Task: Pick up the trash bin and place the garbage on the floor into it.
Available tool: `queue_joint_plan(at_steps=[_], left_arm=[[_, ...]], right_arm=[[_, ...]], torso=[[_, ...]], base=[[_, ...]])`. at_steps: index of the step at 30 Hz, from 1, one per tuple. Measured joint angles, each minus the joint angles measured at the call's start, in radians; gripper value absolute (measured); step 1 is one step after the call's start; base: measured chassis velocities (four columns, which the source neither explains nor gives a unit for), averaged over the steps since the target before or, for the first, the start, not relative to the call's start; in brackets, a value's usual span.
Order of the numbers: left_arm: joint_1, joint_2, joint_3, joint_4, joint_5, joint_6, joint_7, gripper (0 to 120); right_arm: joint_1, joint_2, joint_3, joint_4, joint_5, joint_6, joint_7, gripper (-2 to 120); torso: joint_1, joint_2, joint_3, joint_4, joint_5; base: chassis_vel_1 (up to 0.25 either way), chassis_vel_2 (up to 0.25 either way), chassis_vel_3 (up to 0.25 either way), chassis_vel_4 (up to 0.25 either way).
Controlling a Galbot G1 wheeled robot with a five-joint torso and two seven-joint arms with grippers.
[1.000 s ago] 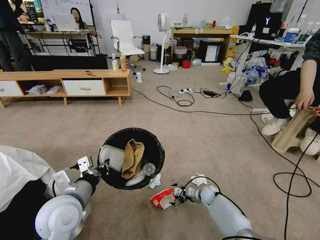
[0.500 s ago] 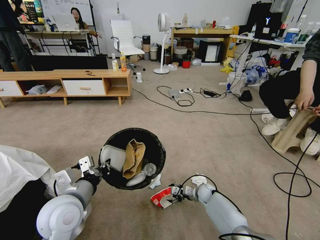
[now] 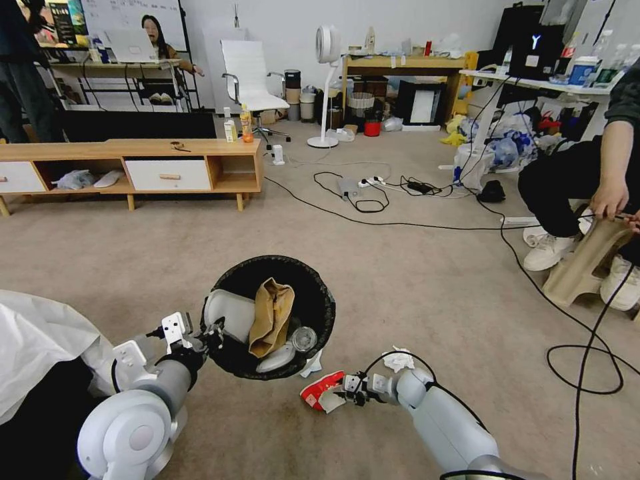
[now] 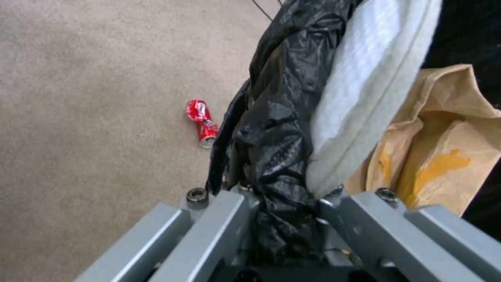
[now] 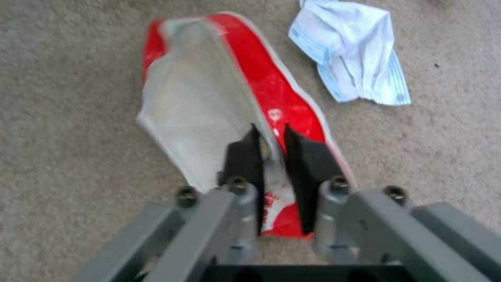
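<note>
The flattened noodle cup [image 5: 229,98], light and flimsy, is pinched by its rim wall in the right gripper [image 5: 271,156], while the left gripper [image 4: 282,203] clamps the trash bin [image 3: 270,317] rim.

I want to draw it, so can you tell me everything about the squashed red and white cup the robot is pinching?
The noodle cup is paper, red outside with white lettering and pale grey-white inside. It is crushed nearly flat, its torn mouth gaping. The right pincer is shut on one wall, one black finger inside, one outside. The cup is low down by the carpet; whether it touches it, I cannot tell. A crumpled tissue lies near it, and the trash bin sits close by.
</note>
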Motion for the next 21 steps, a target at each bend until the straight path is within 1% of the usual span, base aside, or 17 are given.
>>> queue_joint_plan(at_steps=[1, 2, 3, 17, 19, 21], left_arm=[[0.0, 0.002, 0.0, 0.0, 0.0, 0.0, 0.0, 4], [0.0, 0.002, 0.0, 0.0, 0.0, 0.0, 0.0, 4], [-0.001, 0.002, 0.0, 0.0, 0.0, 0.0, 0.0, 4], [-0.004, 0.0, 0.003, 0.004, 0.0, -0.002, 0.001, 4], [-0.004, -0.001, 0.003, 0.005, 0.0, -0.002, 0.001, 4], [-0.003, -0.001, 0.002, 0.009, 0.0, -0.002, 0.001, 4]], right_arm=[[-0.003, 0.0, 0.0, 0.004, 0.007, 0.002, -0.003, 4], [-0.003, 0.0, 0.0, 0.004, 0.007, 0.002, -0.003, 4], [-0.005, 0.0, 0.0, 0.01, 0.014, 0.003, -0.006, 1], [-0.011, 0.007, -0.001, 0.021, 0.049, 0.013, -0.021, 0], [-0.013, 0.007, 0.001, 0.029, 0.056, 0.018, -0.023, 0], [-0.023, -0.004, 0.009, 0.073, 0.096, 0.025, -0.025, 0]], torso=[[0.0, 0.0, 0.0, 0.0, 0.0], [0.0, 0.0, 0.0, 0.0, 0.0], [0.0, 0.0, 0.0, 0.0, 0.0], [0.0, 0.0, 0.0, 0.0, 0.0], [0.0, 0.0, 0.0, 0.0001, 0.0], [0.0, 0.0, 0.0, 0.0001, 0.0001]], base=[[0.0, 0.0, 0.0, 0.0], [0.0, 0.0, 0.0, 0.0], [0.0, 0.0, 0.0, 0.0], [0.0, 0.0, 0.0, 0.0], [0.0, 0.0, 0.0, 0.0], [0.0, 0.0, 0.0, 0.0]])
